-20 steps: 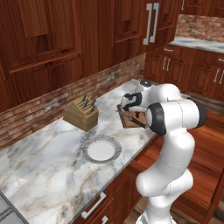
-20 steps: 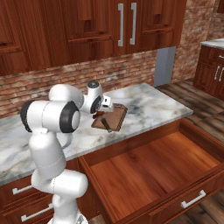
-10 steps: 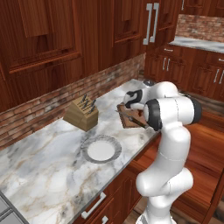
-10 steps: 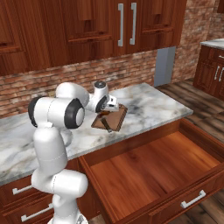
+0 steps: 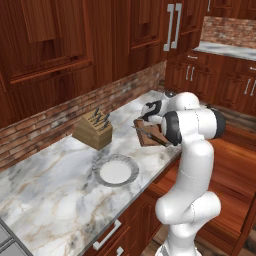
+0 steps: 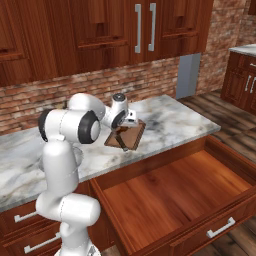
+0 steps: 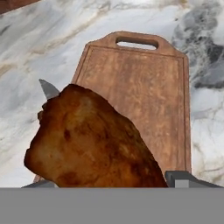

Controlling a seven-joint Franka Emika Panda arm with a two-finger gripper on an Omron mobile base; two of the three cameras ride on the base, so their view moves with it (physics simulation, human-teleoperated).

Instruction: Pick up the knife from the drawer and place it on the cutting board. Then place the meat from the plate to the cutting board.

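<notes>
You had the gripper [image 7: 109, 186] pinching the meat [image 7: 92, 140], its jaws spread wide around the bulky piece, directly above the cutting board [image 7: 144, 87]. The knife [image 7: 48, 89] already lay slantwise across the board, its blade tip poking out from behind the meat. The plate [image 5: 115, 170] sat bare on the counter [image 5: 45, 200], and the drawer [image 6: 175, 200] hung open. Only lowering and releasing seemed left.
</notes>
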